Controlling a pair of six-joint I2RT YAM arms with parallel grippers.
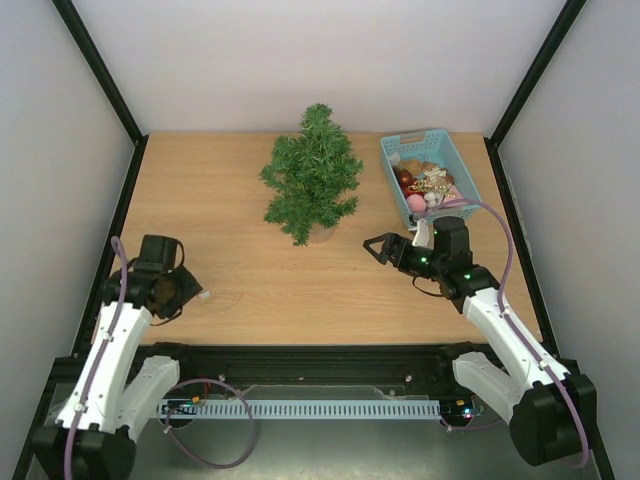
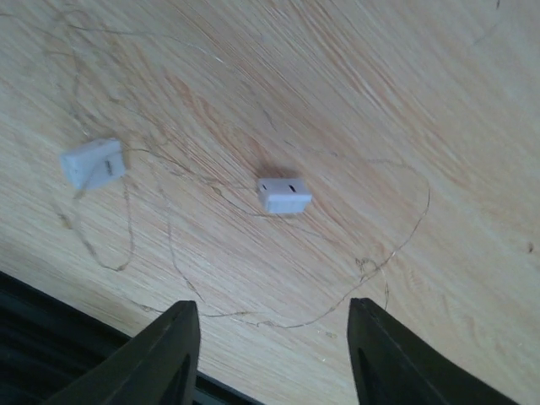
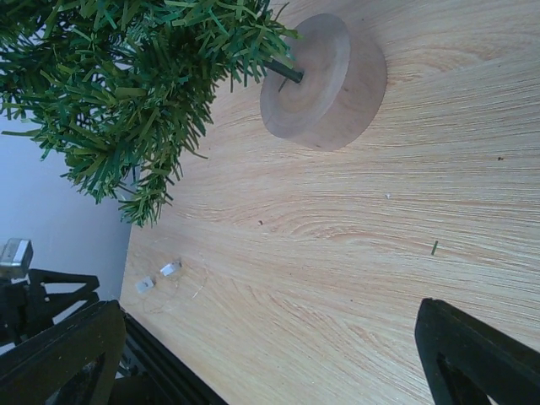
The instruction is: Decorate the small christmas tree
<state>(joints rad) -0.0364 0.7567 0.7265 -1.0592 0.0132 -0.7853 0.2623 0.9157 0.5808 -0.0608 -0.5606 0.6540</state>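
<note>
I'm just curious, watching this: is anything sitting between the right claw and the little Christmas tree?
Nothing visible does. Only bare table lies between the open right gripper and the small christmas tree with its wooden base. The basket sits off to the side.

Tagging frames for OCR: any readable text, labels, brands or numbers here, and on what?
No readable text in any view.
White blocks: dark slots only, no lettering.
Wooden base of the small christmas tree: bare wood.
Light-blue basket: no label seen; ornaments inside too small to tell.
</note>
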